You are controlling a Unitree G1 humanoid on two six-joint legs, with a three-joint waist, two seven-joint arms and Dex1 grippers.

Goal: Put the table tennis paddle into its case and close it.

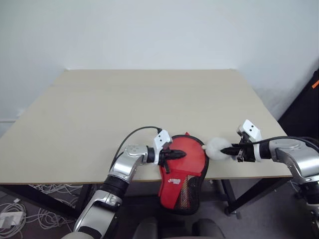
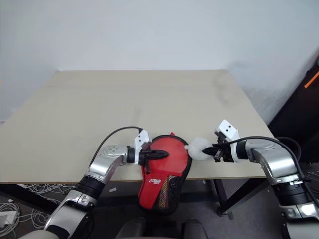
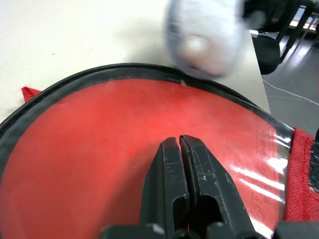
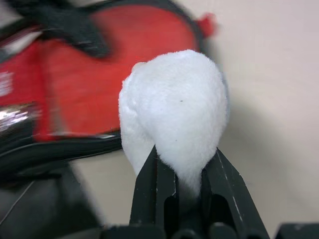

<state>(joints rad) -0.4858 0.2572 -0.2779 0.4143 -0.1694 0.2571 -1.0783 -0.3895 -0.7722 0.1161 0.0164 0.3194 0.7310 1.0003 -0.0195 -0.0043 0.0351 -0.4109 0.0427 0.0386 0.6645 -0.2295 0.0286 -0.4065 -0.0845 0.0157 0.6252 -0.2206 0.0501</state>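
Observation:
The case (image 1: 180,191) lies at the table's front edge, its narrow end with the red patch and mesh hanging over the edge. The table tennis paddle (image 1: 194,154) is inside; its red face shows through the clear panel (image 3: 99,149), and its handle is hidden. My left gripper (image 1: 182,154) is shut, its fingertips (image 3: 172,149) resting on that panel. At the case's right rim sits a fluffy white ball (image 1: 214,148), and my right gripper (image 1: 225,149) is shut on it. In the right wrist view the ball (image 4: 174,109) is pinched between the fingers (image 4: 149,179).
The beige table (image 1: 99,119) stretches bare behind the case, up to a white wall. Dark equipment (image 1: 306,109) stands at the right past the table. Cables (image 1: 20,211) lie on the floor at the lower left, and a chair (image 1: 174,230) is below the front edge.

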